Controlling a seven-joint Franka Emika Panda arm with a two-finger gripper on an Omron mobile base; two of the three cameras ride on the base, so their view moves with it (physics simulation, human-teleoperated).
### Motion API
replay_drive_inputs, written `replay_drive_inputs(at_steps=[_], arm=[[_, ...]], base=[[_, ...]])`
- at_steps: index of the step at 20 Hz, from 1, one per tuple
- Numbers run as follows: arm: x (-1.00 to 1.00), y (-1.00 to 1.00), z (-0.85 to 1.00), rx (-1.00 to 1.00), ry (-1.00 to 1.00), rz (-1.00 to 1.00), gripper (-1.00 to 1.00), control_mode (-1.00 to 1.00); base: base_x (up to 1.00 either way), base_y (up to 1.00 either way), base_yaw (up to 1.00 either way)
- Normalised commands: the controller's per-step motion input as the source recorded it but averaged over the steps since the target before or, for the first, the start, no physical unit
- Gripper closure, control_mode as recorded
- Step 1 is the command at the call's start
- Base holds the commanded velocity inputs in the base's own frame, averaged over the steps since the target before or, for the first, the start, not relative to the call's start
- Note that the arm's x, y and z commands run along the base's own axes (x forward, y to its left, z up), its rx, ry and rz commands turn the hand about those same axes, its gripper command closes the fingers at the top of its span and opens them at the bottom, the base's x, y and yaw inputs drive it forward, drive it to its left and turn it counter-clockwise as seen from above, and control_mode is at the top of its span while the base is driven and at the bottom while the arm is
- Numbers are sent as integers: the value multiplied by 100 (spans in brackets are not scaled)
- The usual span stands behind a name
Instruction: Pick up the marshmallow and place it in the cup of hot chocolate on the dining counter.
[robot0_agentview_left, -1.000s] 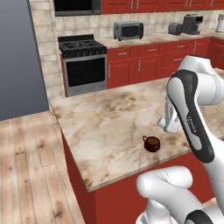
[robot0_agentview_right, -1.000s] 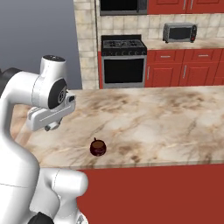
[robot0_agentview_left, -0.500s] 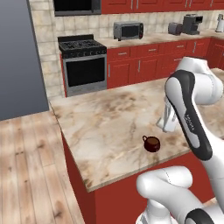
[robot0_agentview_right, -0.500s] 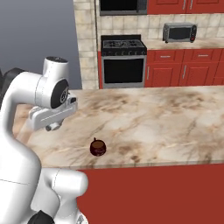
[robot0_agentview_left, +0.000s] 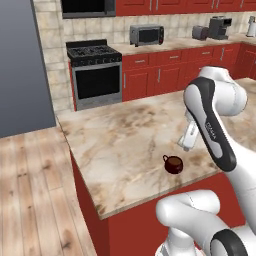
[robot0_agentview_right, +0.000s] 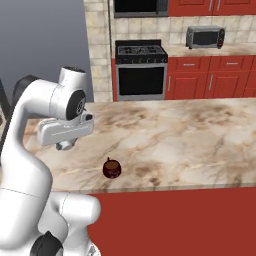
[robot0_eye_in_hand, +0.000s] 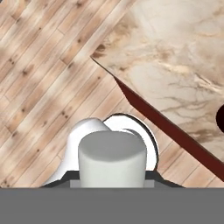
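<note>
A white stubby marshmallow (robot0_eye_in_hand: 112, 153) sits between my fingertips at the bottom of the hand view, with my gripper (robot0_eye_in_hand: 112, 177) shut on it. The hand hangs over the floor just short of the dining counter (robot0_agentview_left: 125, 135), whose top is beige-brown marble and whose sides are red. My gripper (robot0_agentview_left: 186, 144) hovers just right of and above the small dark maroon mug (robot0_agentview_left: 173, 164) in the left base view. Seen from the right base, the gripper (robot0_agentview_right: 63, 145) is up and left of the mug (robot0_agentview_right: 111, 168). A dark sliver of the mug (robot0_eye_in_hand: 221, 116) shows at the hand view's right edge.
The counter's corner and red side edge (robot0_eye_in_hand: 148, 109) run diagonally through the hand view, with wooden floor (robot0_eye_in_hand: 39, 74) beyond. A steel stove (robot0_agentview_left: 95, 75) and a toaster oven (robot0_agentview_left: 146, 35) on red cabinets stand along the back wall.
The arm has shifted only slightly. The mug has not moved.
</note>
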Motion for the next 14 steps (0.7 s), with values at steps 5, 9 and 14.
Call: replay_drive_inputs(at_steps=[5, 9, 14], arm=[[0, 0, -8, -4, 3, -1, 100, -100], [20, 1, -7, -12, 4, 0, 100, -100], [44, -11, -10, -33, 4, 0, 100, -100]], base=[[0, 0, 0], [0, 0, 0], [0, 0, 0]])
